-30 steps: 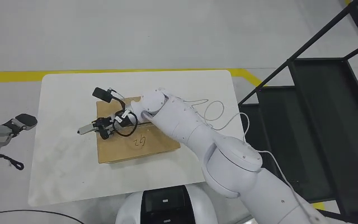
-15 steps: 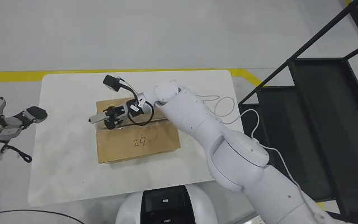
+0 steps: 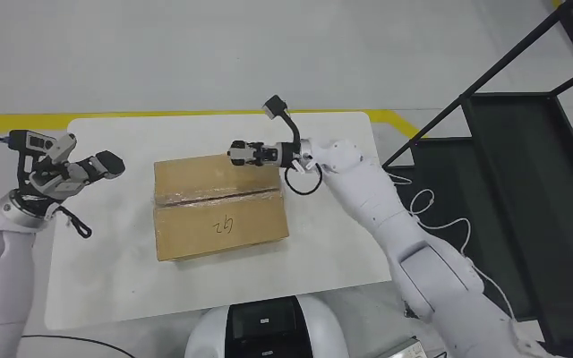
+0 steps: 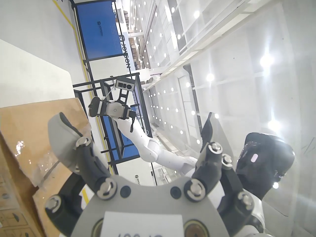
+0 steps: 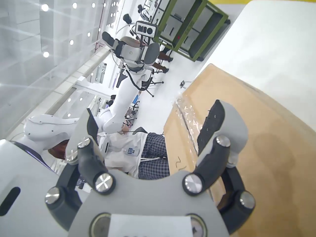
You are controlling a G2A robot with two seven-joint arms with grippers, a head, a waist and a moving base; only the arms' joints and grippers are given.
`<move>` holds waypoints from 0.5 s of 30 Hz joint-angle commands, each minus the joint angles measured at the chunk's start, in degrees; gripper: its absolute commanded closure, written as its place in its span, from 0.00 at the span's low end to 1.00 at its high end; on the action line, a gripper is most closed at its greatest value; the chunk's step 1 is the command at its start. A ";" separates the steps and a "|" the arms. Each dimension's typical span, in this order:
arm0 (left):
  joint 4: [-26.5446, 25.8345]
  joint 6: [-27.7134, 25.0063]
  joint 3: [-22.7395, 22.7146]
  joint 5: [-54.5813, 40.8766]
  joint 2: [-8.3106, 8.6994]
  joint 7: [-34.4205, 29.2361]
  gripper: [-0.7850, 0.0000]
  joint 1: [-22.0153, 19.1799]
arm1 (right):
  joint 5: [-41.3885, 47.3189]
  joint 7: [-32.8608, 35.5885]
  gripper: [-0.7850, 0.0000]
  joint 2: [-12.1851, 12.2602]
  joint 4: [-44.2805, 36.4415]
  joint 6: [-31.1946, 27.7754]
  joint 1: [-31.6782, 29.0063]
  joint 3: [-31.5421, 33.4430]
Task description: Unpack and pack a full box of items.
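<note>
A closed cardboard box [image 3: 219,208] lies in the middle of the white table [image 3: 340,251], with clear tape along its top seam [image 3: 215,195]. My right gripper [image 3: 236,153] hovers open over the box's far edge, nothing between its fingers. In the right wrist view the gripper [image 5: 153,124] stands open above the box top [image 5: 259,134] and its taped seam [image 5: 187,117]. My left gripper [image 3: 109,164] is open above the table's left side, apart from the box. In the left wrist view it [image 4: 134,134] is empty beside the box's end [image 4: 24,129].
A black metal stair frame [image 3: 501,179] stands to the right of the table. A yellow floor line [image 3: 179,115] runs behind the table's far edge. Bare table surface lies on all sides of the box.
My right gripper has drawn back from over the box's left part to its far edge, towards the right. My left arm has come in from the left edge to above the table.
</note>
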 commanded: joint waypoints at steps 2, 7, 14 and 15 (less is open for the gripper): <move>0.26 0.50 1.97 0.62 -0.27 0.92 0.00 -1.39 | -3.41 -1.09 0.00 3.48 -13.70 3.51 -9.43 8.95; 2.02 0.95 4.52 0.84 -0.71 1.82 0.00 -4.02 | -6.83 -2.94 0.00 6.22 -31.01 10.97 -21.33 17.27; 2.15 0.93 4.65 0.85 -0.74 1.85 0.00 -4.18 | -6.83 -2.94 0.00 6.22 -31.00 10.97 -21.32 17.27; 2.14 0.93 4.65 0.85 -0.74 1.85 0.00 -4.18 | -6.83 -2.94 0.00 6.22 -30.98 10.97 -21.31 17.26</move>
